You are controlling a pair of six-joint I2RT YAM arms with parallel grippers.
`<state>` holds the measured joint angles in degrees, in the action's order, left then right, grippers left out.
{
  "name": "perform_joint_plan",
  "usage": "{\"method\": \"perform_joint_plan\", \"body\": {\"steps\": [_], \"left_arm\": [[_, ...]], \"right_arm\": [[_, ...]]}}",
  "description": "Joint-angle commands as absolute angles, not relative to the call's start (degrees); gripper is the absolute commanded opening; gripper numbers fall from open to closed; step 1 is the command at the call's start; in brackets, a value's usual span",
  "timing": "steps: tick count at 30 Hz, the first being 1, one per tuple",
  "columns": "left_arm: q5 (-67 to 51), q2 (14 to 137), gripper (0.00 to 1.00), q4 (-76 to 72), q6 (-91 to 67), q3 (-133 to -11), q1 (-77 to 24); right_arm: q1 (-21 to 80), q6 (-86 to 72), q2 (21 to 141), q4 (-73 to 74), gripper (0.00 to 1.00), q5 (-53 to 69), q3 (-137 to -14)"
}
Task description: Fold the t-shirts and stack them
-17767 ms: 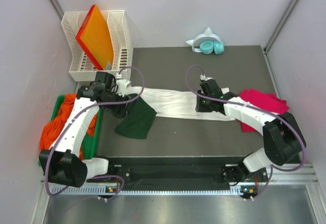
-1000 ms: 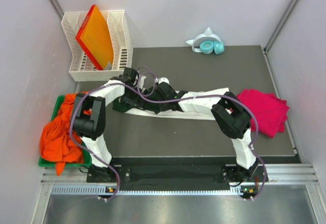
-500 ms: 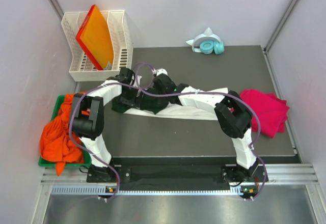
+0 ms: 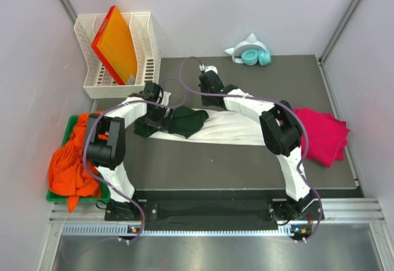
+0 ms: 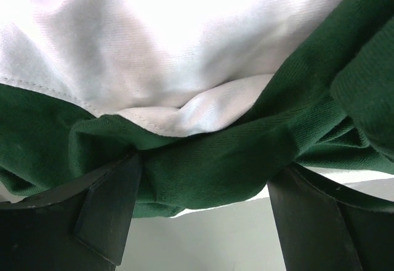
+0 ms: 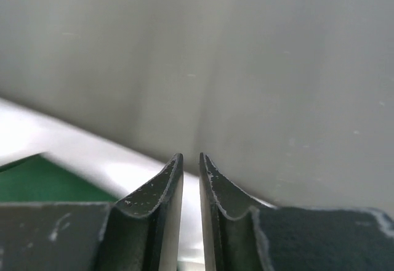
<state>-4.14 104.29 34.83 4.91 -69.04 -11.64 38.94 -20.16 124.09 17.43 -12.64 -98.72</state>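
Left tool point(image 5: 203, 182) is clamped on a bunched fold of the green t-shirt point(image 5: 246, 154). The wrist cam shows green cloth pinched btwn both fingers point(image 5: 108, 212), w/ white cloth touching it just above. From the top cam that tool sits at the left end of the white t-shirt point(image 4: 234, 126), which is spread in a long band across the middle of the table point(image 4: 203, 166). The green one lies rumpled on the white one's left part. Right tool point(image 6: 191, 169) is nearly closed, only a thin slit btwn its fingers and nothing in it. It hangs over bare table just behind the white shirt's far edge, approx mid-table. Pink t-shirt point(image 4: 323, 134) lies in a flat folded pile at the table's right edge, near the white one's right end. Orange clothes point(image 4: 68, 163) are heaped in a green bin point(image 4: 72, 121) off the table's left side. White rack point(image 4: 148, 49) w/ an orange folder point(image 4: 116, 46) stands back left. Teal headphones point(image 4: 255, 56) sit at the back edge.
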Motion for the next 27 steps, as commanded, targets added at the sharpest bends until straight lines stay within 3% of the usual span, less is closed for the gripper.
{"method": "perform_joint_plan", "body": {"steps": [1, 5, 12, 17, 27], "left_arm": [[-0.5, 101.1, 0.85, 39.0, 6.8, -67.5, -10.7], [-1.8, 100.0, 0.84, 38.6, 6.7, -67.5, -10.7], [-4.8, 98.0, 0.85, 36.8, 6.2, -68.6, -10.7], [-6.3, 99.3, 0.85, 37.1, 5.3, -70.7, -10.7], [-7.5, 100.3, 0.85, 36.7, 4.0, -71.9, -10.7]], "right_arm": [[38.0, -18.9, 121.1, 16.1, 0.17, -13.5, -99.9], [41.1, -16.0, 113.7, 11.6, 0.17, -15.0, -96.8], [46.8, -16.0, 105.7, 16.3, 0.18, -16.1, -97.5], [50.8, -19.3, 104.0, 15.5, 0.18, -13.7, -90.3], [54.7, -23.2, 107.4, 12.5, 0.06, -12.4, -82.7]]}}
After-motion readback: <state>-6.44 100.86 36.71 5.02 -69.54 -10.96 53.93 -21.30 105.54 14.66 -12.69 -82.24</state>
